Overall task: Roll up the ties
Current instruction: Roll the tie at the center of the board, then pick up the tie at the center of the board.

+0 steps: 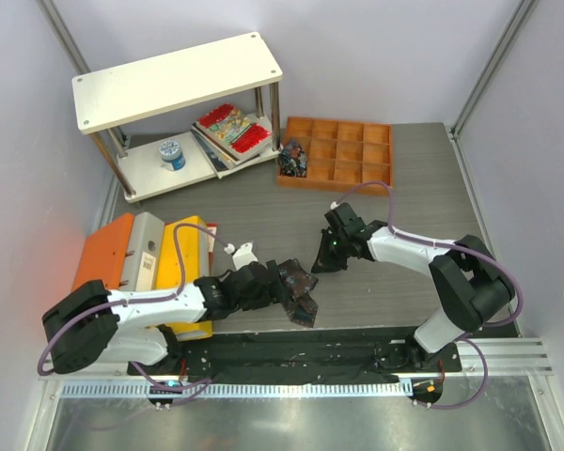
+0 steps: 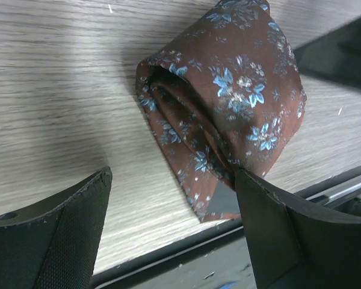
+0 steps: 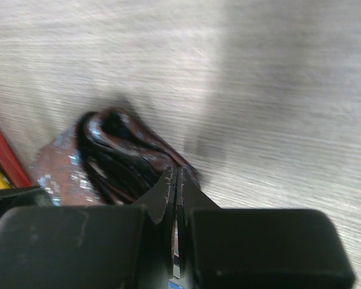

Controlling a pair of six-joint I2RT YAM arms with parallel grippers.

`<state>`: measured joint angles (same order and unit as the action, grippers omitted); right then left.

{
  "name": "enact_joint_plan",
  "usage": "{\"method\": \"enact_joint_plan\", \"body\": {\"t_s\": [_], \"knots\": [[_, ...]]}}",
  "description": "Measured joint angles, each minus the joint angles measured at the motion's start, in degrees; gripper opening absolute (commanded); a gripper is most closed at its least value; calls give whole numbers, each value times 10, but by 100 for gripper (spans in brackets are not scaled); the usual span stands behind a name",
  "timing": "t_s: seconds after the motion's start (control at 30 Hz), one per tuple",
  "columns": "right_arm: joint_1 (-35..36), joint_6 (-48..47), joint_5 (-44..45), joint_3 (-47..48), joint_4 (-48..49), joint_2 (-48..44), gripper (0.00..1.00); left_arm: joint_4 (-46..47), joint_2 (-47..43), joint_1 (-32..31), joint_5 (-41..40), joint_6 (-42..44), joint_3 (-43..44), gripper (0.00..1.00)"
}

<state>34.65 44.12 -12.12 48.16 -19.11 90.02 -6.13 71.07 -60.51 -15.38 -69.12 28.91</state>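
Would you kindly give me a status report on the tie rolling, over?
Left hand open at tie. Right hand shut, beside it. Tie loosely rolled, lying on table. Nothing blocking.

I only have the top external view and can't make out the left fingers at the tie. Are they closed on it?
Observer: No. The left wrist view shows the left gripper open, fingers wide apart, the tie on the table ahead.
Operator: Is it rolled?
Observer: Loosely; coiled layers show at its open end.
Operator: And the other arm?
Observer: The right gripper is shut, tips beside the tie, nothing visible between them.
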Motion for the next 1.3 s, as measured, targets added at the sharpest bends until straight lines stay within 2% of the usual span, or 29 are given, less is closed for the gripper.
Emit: {"method": "enact_joint_plan", "body": {"t_s": [0.3,0.5,0.77,0.97,1.3], "knots": [[0,20,-18,-39,38,-4,2,82,-10,0,-1,-31,-38,81],[0,26,-24,-41,56,-3,2,90,-47,0,0,-40,-54,81],[2,27,-30,-42,64,-3,1,90,-56,0,-13,-44,-54,81],[2,36,-30,-53,85,-3,1,102,-20,0,-30,-62,-54,80],[20,67,-28,-76,124,-3,1,173,27,-9,-54,-102,-61,79]]}}
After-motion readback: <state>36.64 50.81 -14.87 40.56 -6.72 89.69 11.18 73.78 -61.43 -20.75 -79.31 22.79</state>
